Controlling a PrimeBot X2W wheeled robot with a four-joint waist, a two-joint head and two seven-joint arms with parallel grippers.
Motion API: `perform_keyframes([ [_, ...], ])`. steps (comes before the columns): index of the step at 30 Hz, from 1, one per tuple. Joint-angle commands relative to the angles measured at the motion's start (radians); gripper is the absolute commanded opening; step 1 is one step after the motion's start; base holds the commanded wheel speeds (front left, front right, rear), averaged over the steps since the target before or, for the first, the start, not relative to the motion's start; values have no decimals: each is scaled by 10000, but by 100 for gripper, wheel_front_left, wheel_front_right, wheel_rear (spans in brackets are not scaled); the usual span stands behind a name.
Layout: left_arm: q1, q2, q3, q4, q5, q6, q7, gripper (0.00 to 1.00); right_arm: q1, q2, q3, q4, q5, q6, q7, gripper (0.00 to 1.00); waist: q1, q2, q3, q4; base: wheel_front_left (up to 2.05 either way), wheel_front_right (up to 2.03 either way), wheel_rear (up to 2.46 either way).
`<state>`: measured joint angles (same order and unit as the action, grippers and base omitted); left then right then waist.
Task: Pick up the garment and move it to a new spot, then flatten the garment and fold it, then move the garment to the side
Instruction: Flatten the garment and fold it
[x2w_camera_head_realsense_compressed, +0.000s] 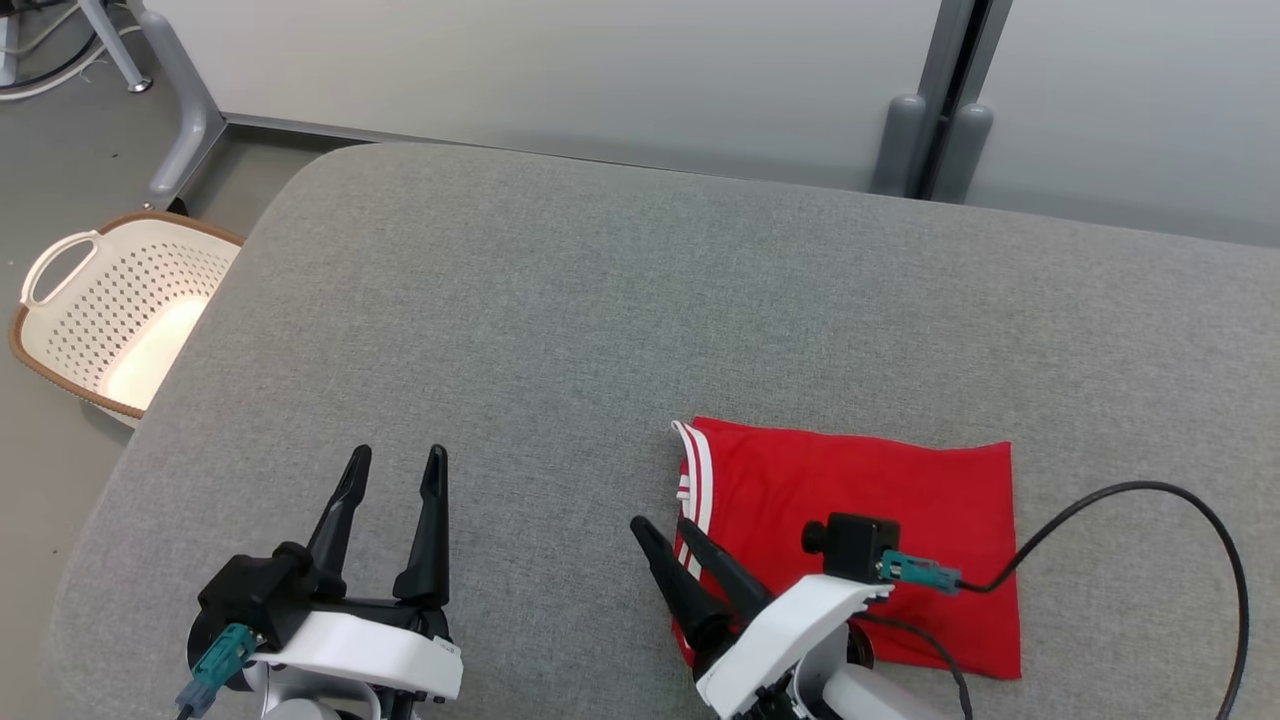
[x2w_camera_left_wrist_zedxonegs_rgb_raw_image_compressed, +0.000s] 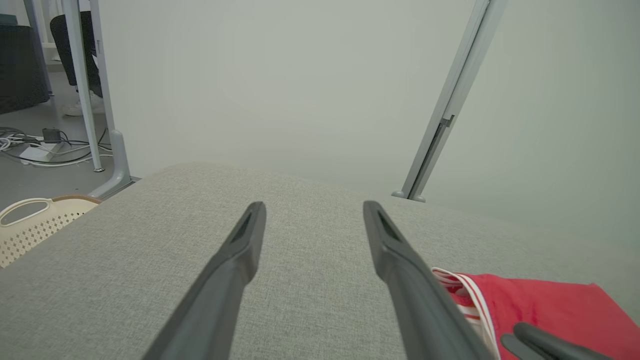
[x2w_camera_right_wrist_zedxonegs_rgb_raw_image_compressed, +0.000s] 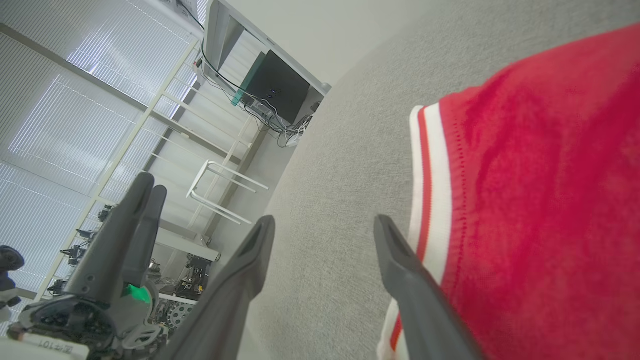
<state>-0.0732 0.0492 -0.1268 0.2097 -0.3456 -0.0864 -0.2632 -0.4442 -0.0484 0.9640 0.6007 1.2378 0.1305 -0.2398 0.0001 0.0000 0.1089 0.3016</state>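
Right tool (x2w_camera_head_realsense_compressed: 662, 525) was wide open, both fingers spread with nothing between them, so no grip on anything. It sat low over the counter (x2w_camera_head_realsense_compressed: 600, 300), that grey fabric-covered one, right at the near left corner of the garment (x2w_camera_head_realsense_compressed: 900, 500). From the wrist cam, one finger was over the white-and-red striped hem (x2w_camera_right_wrist_zedxonegs_rgb_raw_image_compressed: 430, 165) and the other was over bare grey fabric just beside it. Couldn't honestly tell if the finger was touching the cloth or just above it.

The garment itself was red, folded into a fairly neat rectangle and lying flat on the counter. Most of it spread out to the right of the right tool's fingertips, and part of it ran back under that wrist. A black cable (x2w_camera_head_realsense_compressed: 1200, 520) looped out from the wrist camera, off past the garment's right edge.

Left tool (x2w_camera_head_realsense_compressed: 398, 455) was also fully open and empty, fingers pointing out across bare counter, well apart from the garment, which sat off to its right. Further off to the left of the left tool, past the counter's edge and down on the floor, was a cream perforated basket (x2w_camera_head_realsense_compressed: 120, 300) with a brown rim.
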Motion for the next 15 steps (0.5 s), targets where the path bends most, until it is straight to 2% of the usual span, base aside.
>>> perform_keyframes([
  [1,-24,33,8,10,-31,67,-14,100,-180,-43,22,6,107,3,-108,100,-1,0,-27,-36,0,0,0],
  [4,-42,35,67,-82,-67,75,-14,100,-514,-43,-20,243,29,3,-190,100,-1,0,-107,-143,0,0,0],
  [6,-57,33,137,-202,-55,88,-12,100,-852,-44,-203,587,-504,3,-232,100,-1,0,-153,-251,0,0,0],
  [10,-89,32,333,-467,-65,109,-14,100,-1380,-602,-1008,1002,-2231,2,-262,100,-1,0,-210,-525,0,0,0],
  [15,-176,35,519,-775,-47,102,-12,100,-1169,-1557,-2570,522,-4981,2,-260,100,-1,0,-222,-876,0,0,0],
])
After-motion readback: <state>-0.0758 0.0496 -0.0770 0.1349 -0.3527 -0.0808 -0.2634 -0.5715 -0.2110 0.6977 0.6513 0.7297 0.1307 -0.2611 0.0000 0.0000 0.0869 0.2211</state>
